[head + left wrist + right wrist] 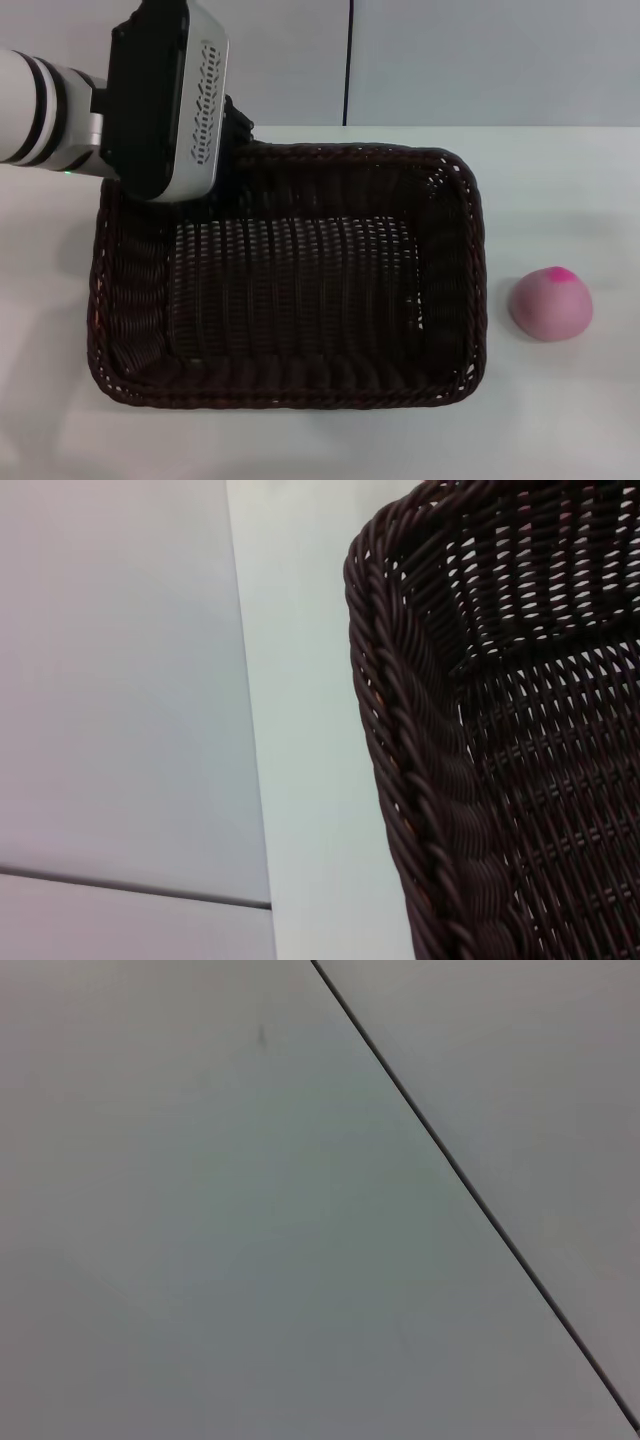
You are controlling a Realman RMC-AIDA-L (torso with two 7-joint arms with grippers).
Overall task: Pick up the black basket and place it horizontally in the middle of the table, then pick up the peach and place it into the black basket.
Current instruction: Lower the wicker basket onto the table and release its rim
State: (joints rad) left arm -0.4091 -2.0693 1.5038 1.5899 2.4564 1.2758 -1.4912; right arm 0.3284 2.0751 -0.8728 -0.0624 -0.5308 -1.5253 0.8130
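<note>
Centrally in the head view: basket [290, 280], dark brown-black wicker, rectangular with rounded corners, braided rim, openwork sides, long side running across the frame, resting flat on the table [560, 200]. Held nothing inside. At right centre of the frame, well apart from the basket's right wall: peach [551, 302], soft pink, round, magenta spot on top, sitting on the table. At upper left: left arm, white and black, reached in from the frame's left edge, wrist block hanging over the basket's far-left corner, left gripper [228, 150] down at that rim. Fingers hidden; open or closed, cannot tell. Left wrist view filled on the right by rim [420, 780] and weave, close up. Right wrist view: only a plain grey surface with one dark seam.
</note>
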